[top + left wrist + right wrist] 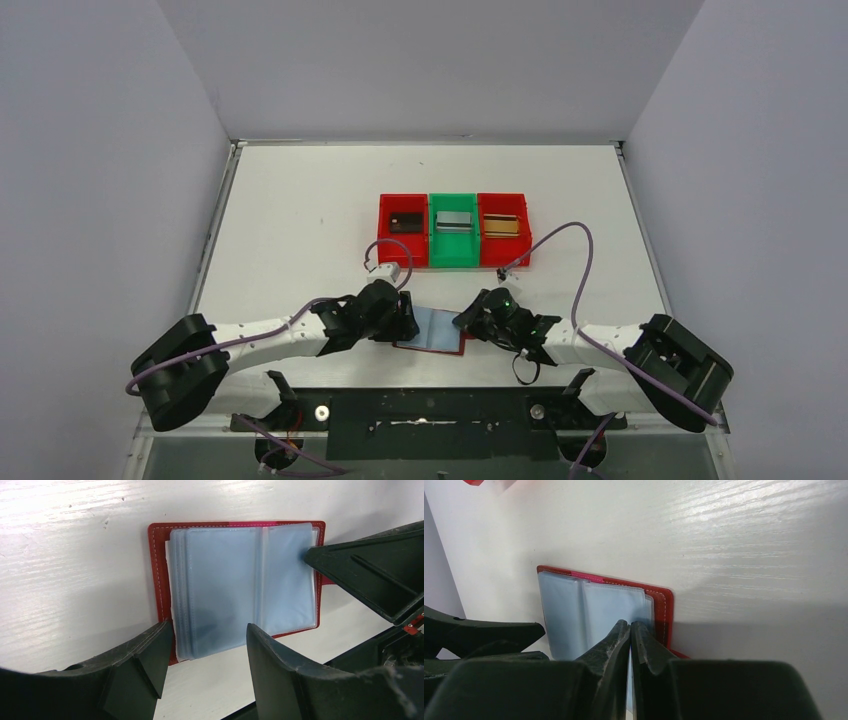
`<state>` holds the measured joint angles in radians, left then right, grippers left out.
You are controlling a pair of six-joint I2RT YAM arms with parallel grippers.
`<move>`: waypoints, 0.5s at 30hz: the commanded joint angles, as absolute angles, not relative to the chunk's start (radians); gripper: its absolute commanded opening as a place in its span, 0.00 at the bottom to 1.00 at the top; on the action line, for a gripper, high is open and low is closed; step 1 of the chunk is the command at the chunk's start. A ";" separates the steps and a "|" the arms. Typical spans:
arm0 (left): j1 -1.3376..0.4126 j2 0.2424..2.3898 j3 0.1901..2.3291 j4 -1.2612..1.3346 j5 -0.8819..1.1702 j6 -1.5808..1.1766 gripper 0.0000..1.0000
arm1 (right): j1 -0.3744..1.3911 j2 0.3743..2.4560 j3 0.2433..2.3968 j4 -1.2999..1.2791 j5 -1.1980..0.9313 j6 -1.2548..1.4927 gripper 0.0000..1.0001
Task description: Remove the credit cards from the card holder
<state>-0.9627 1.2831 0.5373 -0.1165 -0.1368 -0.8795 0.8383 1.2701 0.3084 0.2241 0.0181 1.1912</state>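
Note:
The dark red card holder point(432, 332) lies open and flat on the table between my two grippers. Its bluish clear sleeves point(240, 580) look empty, and it also shows in the right wrist view point(594, 607). My left gripper point(210, 635) is open and empty, with its jaws on either side of the sleeves' near left corner point(405, 325). My right gripper point(630, 625) is shut, its tips resting on the right-hand page near the holder's right edge point(468, 322). A black card point(405, 222), a silver card point(454, 221) and a gold card point(502, 224) lie in the bins.
Three bins stand side by side mid-table: a red one point(403, 198), a green one point(452, 258) and a red one point(505, 198). White walls close the table on the left, the right and the back. Purple cables arch over both arms.

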 commanded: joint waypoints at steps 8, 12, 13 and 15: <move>-0.968 1.206 0.572 -0.112 -0.174 -0.888 0.56 | 0.838 1.333 0.295 0.215 -0.002 1.187 0.06; -0.971 1.209 0.539 -0.012 -0.101 -0.878 0.54 | 0.838 1.346 0.301 0.225 -0.006 1.186 0.06; -0.971 1.221 0.535 0.007 -0.079 -0.878 0.53 | 0.837 1.349 0.302 0.224 -0.007 1.185 0.06; -0.972 1.252 0.536 0.023 -0.057 -0.879 0.53 | 0.837 1.349 0.303 0.224 -0.008 1.185 0.06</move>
